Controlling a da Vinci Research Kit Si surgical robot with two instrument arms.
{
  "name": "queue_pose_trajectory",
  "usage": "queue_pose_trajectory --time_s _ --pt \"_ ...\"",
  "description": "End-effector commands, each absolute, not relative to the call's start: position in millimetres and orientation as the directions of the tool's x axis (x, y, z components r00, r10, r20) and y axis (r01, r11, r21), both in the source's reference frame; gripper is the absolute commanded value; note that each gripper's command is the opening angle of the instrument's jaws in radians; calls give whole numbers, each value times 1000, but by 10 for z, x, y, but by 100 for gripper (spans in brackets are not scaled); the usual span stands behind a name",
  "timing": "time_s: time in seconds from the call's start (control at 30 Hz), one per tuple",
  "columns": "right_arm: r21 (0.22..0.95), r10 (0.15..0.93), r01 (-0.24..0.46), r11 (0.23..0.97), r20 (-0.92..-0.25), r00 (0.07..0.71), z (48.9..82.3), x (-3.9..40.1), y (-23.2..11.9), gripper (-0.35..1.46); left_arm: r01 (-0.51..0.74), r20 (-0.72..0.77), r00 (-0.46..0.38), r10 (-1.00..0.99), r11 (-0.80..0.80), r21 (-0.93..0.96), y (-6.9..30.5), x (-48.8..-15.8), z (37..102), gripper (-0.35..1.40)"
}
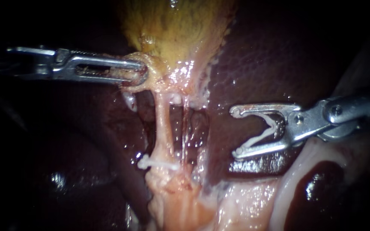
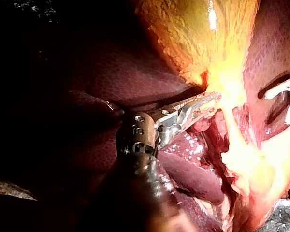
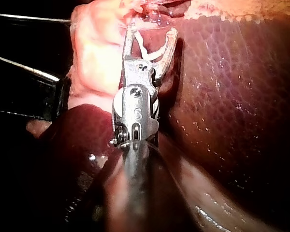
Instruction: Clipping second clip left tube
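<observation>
My left instrument (image 1: 141, 72) comes in level from the left, its jaws shut on the pale tissue at the gallbladder's (image 1: 176, 30) lower end. Below it the left tube (image 1: 163, 124) runs down taut, with a white clip (image 1: 157, 163) across its lower part. A thinner right tube (image 1: 186, 128) runs beside it. My right instrument (image 1: 236, 131) stands to the right of both tubes, over the liver (image 1: 270, 55) and apart from them. Its jaws stand wide apart and hold an open white clip (image 1: 265, 133) seated between them. The right wrist view shows this clip (image 3: 150, 50) held in the jaws (image 3: 152, 33).
Dark liver lies on both sides of the tubes. Pale fatty tissue (image 1: 180, 201) spreads below the placed clip, and a pale fold (image 1: 305, 171) lies under my right instrument's shaft. In the left wrist view my left instrument (image 2: 208, 102) holds the bright tissue beside the gallbladder (image 2: 203, 34).
</observation>
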State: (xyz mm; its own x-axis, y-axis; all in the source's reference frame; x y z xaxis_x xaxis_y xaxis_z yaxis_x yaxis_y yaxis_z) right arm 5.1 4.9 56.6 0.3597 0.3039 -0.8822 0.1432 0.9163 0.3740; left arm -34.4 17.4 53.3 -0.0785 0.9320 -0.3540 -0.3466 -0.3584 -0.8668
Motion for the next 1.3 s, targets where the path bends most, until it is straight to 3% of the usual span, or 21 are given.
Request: queue_pose_trajectory --time_s 0.03,0.33,0.53,0.87,1.03,1.3 --pt "375 305 142 916 -882 360 565 52 49 50 -343 -352 -80 932 -358 -869 176 -340 528 -35" --pt "355 284 151 923 -890 357 560 59 46 50 -342 -342 -59 938 -341 -876 182 -289 476 -35" --pt "357 278 186 915 -895 348 547 89 33 50 -342 -346 -54 937 -343 -875 180 -287 464 -35" --pt "545 472 174 820 -816 333 546 157 12 50 -343 -347 -49 937 -342 -875 177 -288 459 -35" --pt "575 503 164 802 -797 334 558 175 15 50 -344 -346 -49 937 -341 -875 176 -288 458 -35" --pt "592 524 140 793 -782 339 605 191 20 50 -349 -347 -46 937 -340 -873 174 -291 453 -35"
